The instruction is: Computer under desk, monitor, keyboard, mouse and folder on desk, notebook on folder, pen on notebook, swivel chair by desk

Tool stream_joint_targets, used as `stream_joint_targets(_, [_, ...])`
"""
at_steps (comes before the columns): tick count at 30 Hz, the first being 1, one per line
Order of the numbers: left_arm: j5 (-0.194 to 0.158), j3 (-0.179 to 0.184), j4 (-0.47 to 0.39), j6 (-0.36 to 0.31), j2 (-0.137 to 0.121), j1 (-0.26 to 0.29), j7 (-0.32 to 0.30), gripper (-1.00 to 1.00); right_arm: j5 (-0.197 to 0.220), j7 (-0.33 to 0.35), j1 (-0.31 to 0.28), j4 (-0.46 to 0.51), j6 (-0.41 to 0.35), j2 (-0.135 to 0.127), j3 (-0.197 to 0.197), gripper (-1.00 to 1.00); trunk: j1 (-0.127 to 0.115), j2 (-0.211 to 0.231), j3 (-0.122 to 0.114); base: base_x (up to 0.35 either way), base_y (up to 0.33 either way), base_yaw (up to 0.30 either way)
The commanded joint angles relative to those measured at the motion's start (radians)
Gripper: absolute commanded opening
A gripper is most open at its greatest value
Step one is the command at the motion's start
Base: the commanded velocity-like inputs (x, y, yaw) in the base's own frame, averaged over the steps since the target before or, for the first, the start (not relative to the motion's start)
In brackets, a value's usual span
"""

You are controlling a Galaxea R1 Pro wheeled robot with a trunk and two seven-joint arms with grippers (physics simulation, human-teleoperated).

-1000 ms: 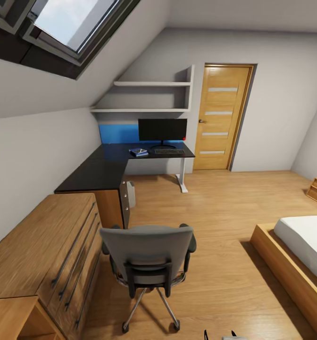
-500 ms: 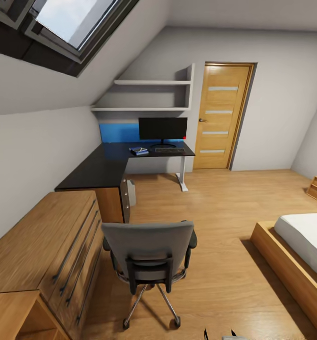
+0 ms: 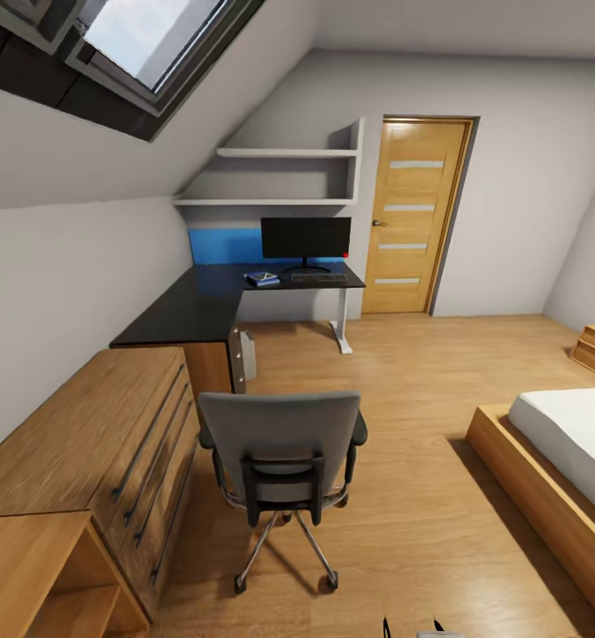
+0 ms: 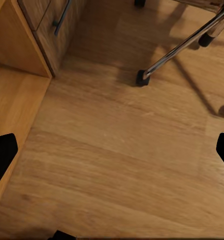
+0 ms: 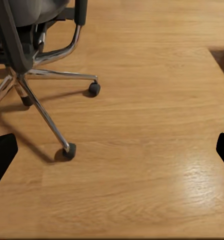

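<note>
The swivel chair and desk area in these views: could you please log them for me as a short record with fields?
room: attic bedroom, oak door closed
swivel chair: on the floor, back toward the camera, apart from the desk
desk: L-shaped, black top
monitor: upright on the desk
keyboard: in front of the monitor
folder: blue, on the desk beside the keyboard
computer: pale tower under the desk
left fingers: spread, empty
right fingers: spread, empty

Left pincer (image 4: 112, 150): black fingertips (image 4: 2, 155) spread wide apart, nothing between them, pointing downward. Right pincer (image 5: 112, 150): black fingertips (image 5: 2, 152) likewise wide apart, empty, pointing downward.
</note>
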State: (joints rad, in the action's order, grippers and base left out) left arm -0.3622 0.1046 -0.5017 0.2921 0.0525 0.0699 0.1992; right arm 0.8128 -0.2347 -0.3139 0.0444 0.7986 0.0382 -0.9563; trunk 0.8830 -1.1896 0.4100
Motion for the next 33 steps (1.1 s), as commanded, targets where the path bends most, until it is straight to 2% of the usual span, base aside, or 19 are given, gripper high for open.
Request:
stream_joint_targets(1, [-0.008, 0.009, 0.0, 0.005, -0.001, 0.001, 0.008, 1.0, 0.001, -0.009, -0.001, 0.0, 0.001, 0.0, -0.009, 1.0, 0.004, -0.008, 0.004, -0.083, 0.001, 0.0])
stream_joint_targets(20, [-0.007, 0.009, 0.001, 0.002, 0.0, 0.001, 0.012, 1.0, 0.001, -0.009, -0.001, 0.0, 0.005, -0.004, -0.007, 1.0, 0.077, -0.141, 0.064, -0.015, 0.0, 0.0])
stream_joint_targets(26, [-0.005, 0.01, -0.007, -0.078, 0.004, 0.006, 0.01, 1.0, 0.002, -0.009, -0.001, 0.001, 0.001, 0.001, -0.01, 1.0, 0.1, -0.183, 0.083, 0.0, 0.0, 0.0])
stream_joint_targets(30, [-0.006, 0.01, -0.025, -0.133, 0.009, 0.032, 0.01, 1.0, 0.001, -0.008, -0.001, 0.004, 0.001, 0.001, -0.011, 1.0, 0.115, -0.211, 0.095, 0.0, 0.0, 0.0])
stream_joint_targets(31, [-0.007, 0.01, -0.033, -0.179, 0.013, 0.066, 0.011, 1.0, 0.001, -0.009, -0.001, 0.008, -0.002, 0.002, -0.009, 1.0, 0.119, -0.218, 0.098, 0.0, 0.0, 0.0])
stream_joint_targets(33, [-0.007, 0.01, -0.037, -0.215, 0.017, 0.101, 0.012, 1.0, 0.002, -0.01, -0.001, 0.02, -0.009, 0.002, -0.006, 1.0, 0.126, -0.232, 0.105, 0.0, 0.0, 0.0])
